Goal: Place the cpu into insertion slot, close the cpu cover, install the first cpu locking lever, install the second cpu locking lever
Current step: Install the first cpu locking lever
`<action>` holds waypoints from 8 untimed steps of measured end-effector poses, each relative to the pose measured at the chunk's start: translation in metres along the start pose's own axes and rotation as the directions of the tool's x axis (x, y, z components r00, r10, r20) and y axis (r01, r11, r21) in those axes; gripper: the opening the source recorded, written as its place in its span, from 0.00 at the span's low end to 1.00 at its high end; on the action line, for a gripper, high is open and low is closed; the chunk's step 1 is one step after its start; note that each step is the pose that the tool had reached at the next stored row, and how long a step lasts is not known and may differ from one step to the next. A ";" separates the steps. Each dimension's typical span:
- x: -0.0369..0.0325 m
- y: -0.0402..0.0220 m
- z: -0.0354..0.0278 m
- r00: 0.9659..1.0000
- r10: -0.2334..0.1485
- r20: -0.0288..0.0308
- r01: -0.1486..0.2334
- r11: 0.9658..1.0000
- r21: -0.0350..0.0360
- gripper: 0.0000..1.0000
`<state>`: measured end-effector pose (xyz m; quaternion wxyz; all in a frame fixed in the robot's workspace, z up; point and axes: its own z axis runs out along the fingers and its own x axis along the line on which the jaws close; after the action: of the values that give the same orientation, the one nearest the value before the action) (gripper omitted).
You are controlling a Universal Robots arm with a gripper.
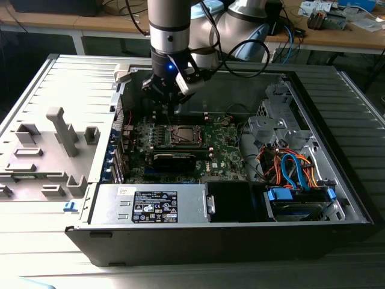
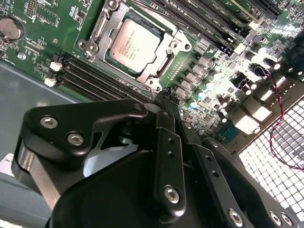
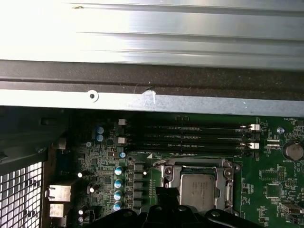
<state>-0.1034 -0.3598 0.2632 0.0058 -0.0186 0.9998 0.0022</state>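
The cpu (image 2: 135, 43) lies flat in the insertion slot (image 1: 182, 136) on the green board, its silver-grey top showing in both wrist views (image 3: 197, 191). The cpu cover (image 2: 175, 45), a silver frame, lies down around the chip (image 3: 223, 172). My gripper (image 2: 167, 96) hangs just above the board beside one corner of the socket, its two black fingers pressed together and holding nothing. In the exterior view the gripper (image 1: 171, 101) sits over the far edge of the socket, inside the open computer case. How the locking levers stand cannot be made out.
Black memory slots (image 3: 190, 135) run along both sides of the socket. A long black block (image 1: 174, 159) lies in front of it. The case wall (image 3: 152, 85), a power supply (image 1: 156, 205), orange and blue cables (image 1: 295, 168) and a drive cage (image 1: 274, 120) surround the board.
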 end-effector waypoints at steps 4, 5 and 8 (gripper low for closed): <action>0.0016 0.0004 0.0001 1.000 0.000 0.000 0.000 1.000 0.000 0.11; 0.0020 0.0004 0.0001 1.000 0.000 0.000 0.000 1.000 0.000 0.11; 0.0027 0.0006 0.0001 1.000 0.000 0.000 0.000 1.000 0.000 0.11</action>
<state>-0.1061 -0.3593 0.2631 0.0058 -0.0186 0.9998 0.0023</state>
